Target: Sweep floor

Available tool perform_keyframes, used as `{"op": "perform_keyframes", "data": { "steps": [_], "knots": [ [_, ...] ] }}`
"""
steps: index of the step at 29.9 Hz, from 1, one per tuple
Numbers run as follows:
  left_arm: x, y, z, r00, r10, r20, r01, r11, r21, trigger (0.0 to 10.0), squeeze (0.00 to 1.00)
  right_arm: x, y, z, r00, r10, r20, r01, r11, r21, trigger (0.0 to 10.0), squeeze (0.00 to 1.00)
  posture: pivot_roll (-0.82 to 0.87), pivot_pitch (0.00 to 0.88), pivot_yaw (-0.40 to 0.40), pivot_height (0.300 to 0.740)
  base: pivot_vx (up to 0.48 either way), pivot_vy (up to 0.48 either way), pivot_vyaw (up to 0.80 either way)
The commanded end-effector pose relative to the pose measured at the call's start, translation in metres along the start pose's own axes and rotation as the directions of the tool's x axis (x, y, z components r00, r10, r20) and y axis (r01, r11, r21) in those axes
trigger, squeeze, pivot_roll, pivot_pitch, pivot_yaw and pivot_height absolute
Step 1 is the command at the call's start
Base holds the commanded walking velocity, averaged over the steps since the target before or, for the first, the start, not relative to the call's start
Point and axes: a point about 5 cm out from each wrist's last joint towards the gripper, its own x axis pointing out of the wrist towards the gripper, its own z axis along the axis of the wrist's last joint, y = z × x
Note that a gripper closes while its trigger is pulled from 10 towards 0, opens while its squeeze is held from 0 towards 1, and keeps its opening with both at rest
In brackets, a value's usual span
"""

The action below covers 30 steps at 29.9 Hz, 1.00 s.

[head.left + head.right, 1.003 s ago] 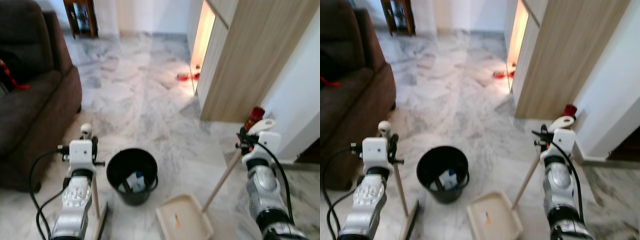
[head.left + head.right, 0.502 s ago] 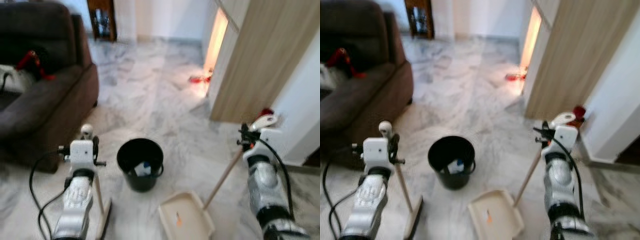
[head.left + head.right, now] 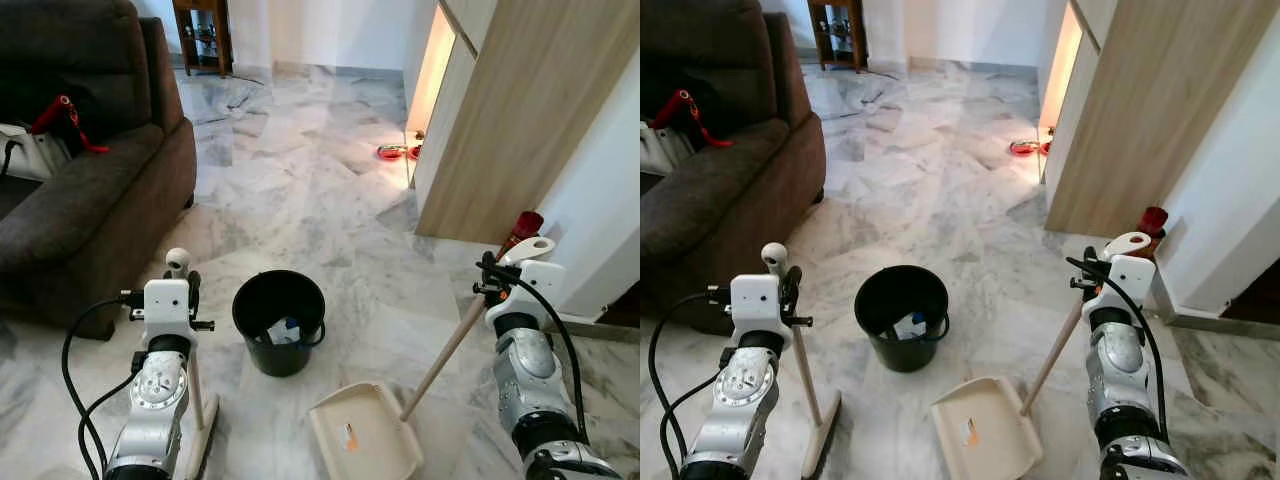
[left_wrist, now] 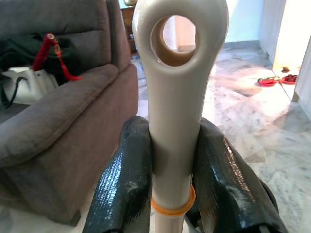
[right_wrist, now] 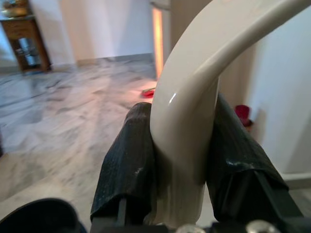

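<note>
My left gripper (image 3: 186, 292) is shut on the cream broom handle (image 4: 176, 97) just under its hanging hole. The broom stands upright, and its head (image 3: 201, 448) rests on the marble floor at the lower left. At the right, my right gripper (image 3: 489, 276) is shut on the curved cream top (image 5: 194, 92) of the dustpan's wooden handle (image 3: 444, 352). The cream dustpan (image 3: 380, 455) lies flat on the floor between my arms with a small orange sticker on it. A black bucket (image 3: 279, 320) holding some rubbish stands just beyond it.
A brown sofa (image 3: 90, 190) with a white bag and red strap (image 3: 35, 140) fills the left. A wooden cabinet (image 3: 510, 120) and white wall close off the right, a red bottle (image 3: 524, 224) at their foot. Red dishes (image 3: 392, 152) lie by the lit doorway.
The camera has shifted and steadied, bringing more of the sofa and the far floor into view. Both grippers keep their hold; broom and dustpan move along with them, and the bucket stays in place.
</note>
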Motion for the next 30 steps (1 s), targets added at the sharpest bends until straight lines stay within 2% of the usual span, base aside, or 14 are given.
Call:
{"op": "perform_keyframes", "data": {
  "steps": [1, 24, 30],
  "knots": [
    [0.0066, -0.0021, 0.0101, 0.999, -0.004, 0.047, 0.004, 1.000, 0.000, 10.0, 0.00, 0.0046, -0.0036, 0.0078, 1.000, -0.021, 0.023, 0.021, 1.000, 0.009, 10.0, 0.00, -0.02, 0.000, -0.041, 0.740, 0.000, 0.000, -0.80],
    [0.0102, -0.0056, 0.0110, 0.999, -0.023, 0.047, 0.023, 1.000, 0.016, 10.0, 0.00, 0.0080, -0.0044, 0.0102, 0.999, -0.032, 0.016, 0.032, 0.999, 0.007, 10.0, 0.00, -0.01, 0.000, -0.044, 0.740, 0.000, 0.000, -0.80],
    [0.0102, -0.0068, 0.0105, 0.999, -0.025, 0.045, 0.024, 0.999, 0.022, 10.0, 0.00, 0.0082, -0.0057, 0.0107, 0.999, -0.034, 0.016, 0.034, 0.999, 0.003, 10.0, 0.00, -0.02, 0.000, -0.046, 0.740, 0.000, -0.367, -0.80]
  ]
}}
